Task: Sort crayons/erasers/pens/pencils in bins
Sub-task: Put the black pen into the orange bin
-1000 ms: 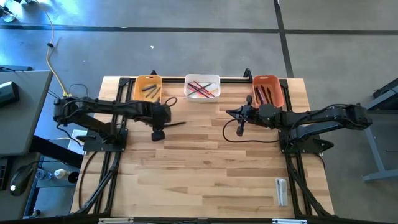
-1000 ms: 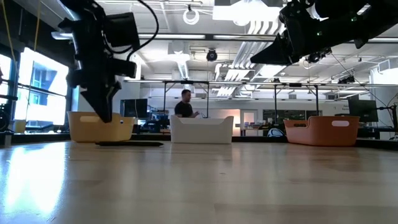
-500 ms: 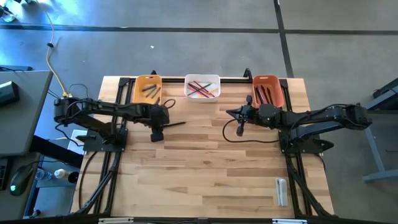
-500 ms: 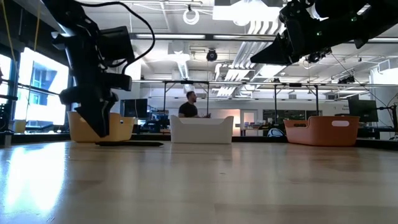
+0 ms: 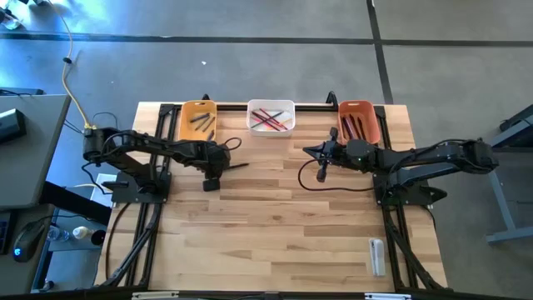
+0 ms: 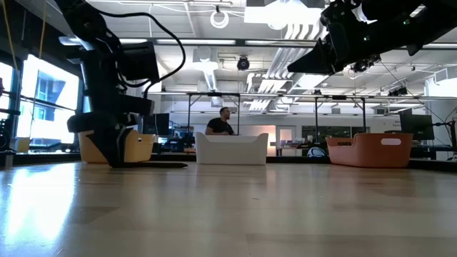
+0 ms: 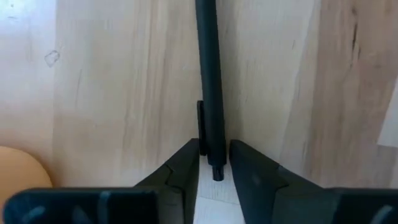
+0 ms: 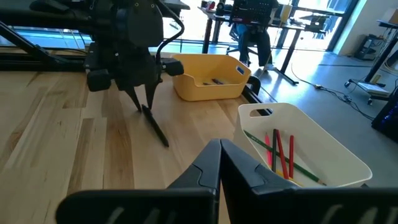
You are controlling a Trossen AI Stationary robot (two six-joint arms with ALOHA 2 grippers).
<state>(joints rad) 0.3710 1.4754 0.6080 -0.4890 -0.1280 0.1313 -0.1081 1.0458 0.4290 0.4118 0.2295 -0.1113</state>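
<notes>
The left claw (image 7: 213,163) is lowered over the end of a black pen (image 7: 209,74) lying flat on the worktop (image 5: 275,217), fingers close on either side; a grip cannot be confirmed. The pen is judged light, stiff and slippery, best pinched mid-barrel. The right claw (image 8: 219,163) is closed, empty. The yellow bin (image 5: 198,119) stands beyond.

Overhead cam looks straight down; low cam level w/ table (image 6: 285,214); both share yellow bin (image 5: 198,119).
</notes>
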